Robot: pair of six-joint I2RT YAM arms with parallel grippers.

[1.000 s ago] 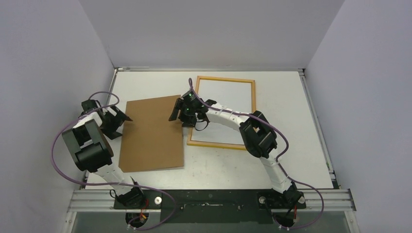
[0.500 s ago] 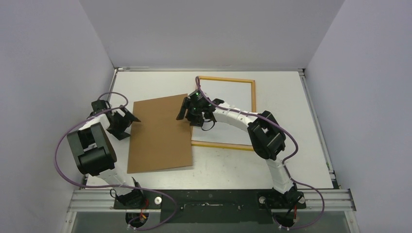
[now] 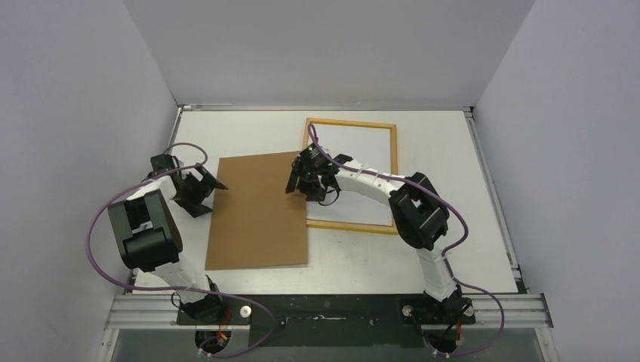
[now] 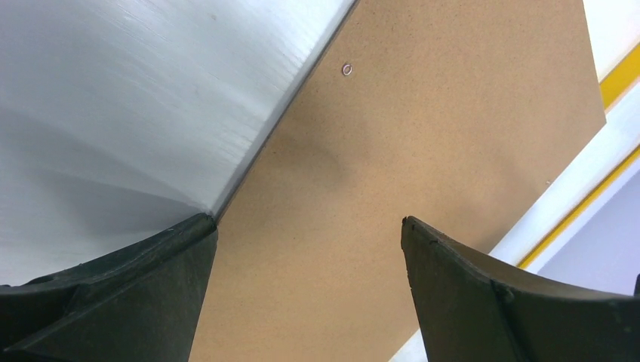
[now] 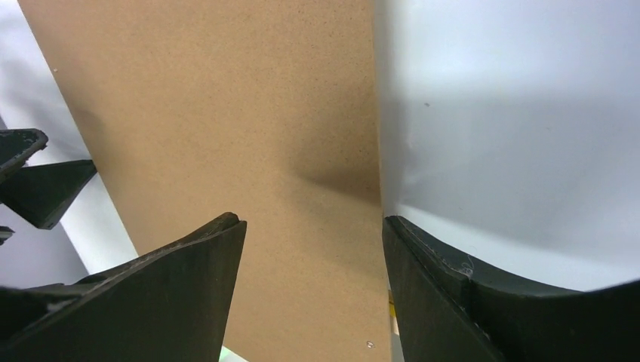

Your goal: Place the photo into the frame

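The frame (image 3: 392, 175) lies flat at the back right, its thin wood-yellow edge around a plain white sheet (image 3: 355, 162), the photo with its print hidden. A brown backing board (image 3: 260, 211) lies left of it and overlaps the frame's left edge. My left gripper (image 3: 209, 194) is open at the board's left edge; in the left wrist view (image 4: 303, 220) one finger is at the edge and the other over the board (image 4: 392, 136). My right gripper (image 3: 296, 181) is open at the board's right edge, over the board (image 5: 226, 113) and the white sheet (image 5: 513, 113) in the right wrist view (image 5: 312, 220).
Grey walls close in the white table (image 3: 249, 132) on the left, back and right. The arm bases stand on the black rail (image 3: 324, 309) at the near edge. The frame's yellow edge (image 4: 620, 75) shows past the board in the left wrist view.
The brown board has slid to the right and now covers the frame's left edge. Both grippers moved right with it, one at each side, and stayed open.
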